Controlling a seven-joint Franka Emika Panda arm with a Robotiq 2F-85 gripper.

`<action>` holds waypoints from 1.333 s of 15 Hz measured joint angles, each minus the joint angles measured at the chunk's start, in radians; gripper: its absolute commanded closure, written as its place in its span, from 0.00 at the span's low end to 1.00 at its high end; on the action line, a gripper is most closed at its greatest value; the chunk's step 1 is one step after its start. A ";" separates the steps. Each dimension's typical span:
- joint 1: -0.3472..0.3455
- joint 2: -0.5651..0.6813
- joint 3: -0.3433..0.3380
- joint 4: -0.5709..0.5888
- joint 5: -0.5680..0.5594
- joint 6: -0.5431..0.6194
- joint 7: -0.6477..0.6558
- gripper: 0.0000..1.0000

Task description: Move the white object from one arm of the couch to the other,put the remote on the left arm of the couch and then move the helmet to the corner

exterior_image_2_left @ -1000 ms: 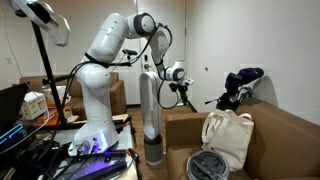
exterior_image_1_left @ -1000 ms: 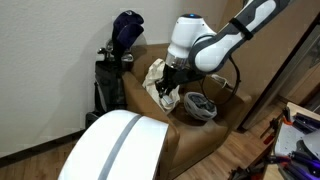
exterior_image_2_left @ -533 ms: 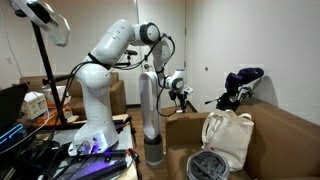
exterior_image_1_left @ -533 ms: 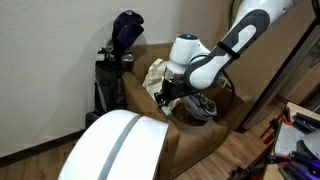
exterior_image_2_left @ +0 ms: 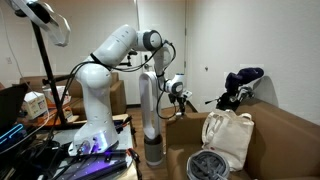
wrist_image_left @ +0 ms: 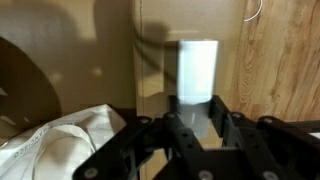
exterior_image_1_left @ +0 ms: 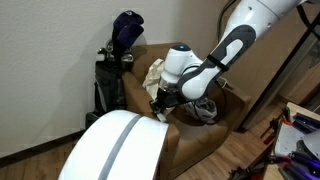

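My gripper [exterior_image_1_left: 160, 104] hangs low over the near arm of the tan couch [exterior_image_1_left: 192, 142], close to the cream bag. In the wrist view the fingers [wrist_image_left: 217, 112] stand narrow with the white object [wrist_image_left: 197, 70] between them; its pale end pokes out past the fingertips of the gripper [wrist_image_left: 195, 104]. The gripper [exterior_image_2_left: 179, 93] is also in the other exterior view, above the couch [exterior_image_2_left: 285, 130] arm. The white and grey helmet [exterior_image_1_left: 203, 107] lies on the couch beside the arm and shows at the bottom edge as well [exterior_image_2_left: 207, 165]. The white object looks like a remote.
A cream cloth bag [exterior_image_1_left: 157, 72] [exterior_image_2_left: 228, 135] sits on the couch seat. A dark blue golf bag [exterior_image_1_left: 121, 45] [exterior_image_2_left: 241, 84] leans in the corner behind. A glossy white curved shell [exterior_image_1_left: 115, 148] stands in front. Wood floor [wrist_image_left: 285, 60] lies beside the couch.
The arm has come down and moved towards the front of the couch arm, with the white object still in the fingers. The jaw gap is unchanged.
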 measured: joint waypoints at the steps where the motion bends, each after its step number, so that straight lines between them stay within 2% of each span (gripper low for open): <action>1: 0.003 0.011 -0.001 0.010 0.002 0.000 0.000 0.90; 7: 0.017 0.043 -0.019 0.039 0.004 -0.001 0.000 0.90; 8: 0.018 0.043 -0.023 0.039 0.004 -0.001 0.000 0.40; 9: 0.020 0.043 -0.028 0.039 0.004 -0.003 0.000 0.39; 15: 0.038 0.042 -0.043 0.045 0.004 -0.005 0.000 0.01; 20: 0.067 -0.015 -0.042 0.046 0.004 -0.037 0.000 0.00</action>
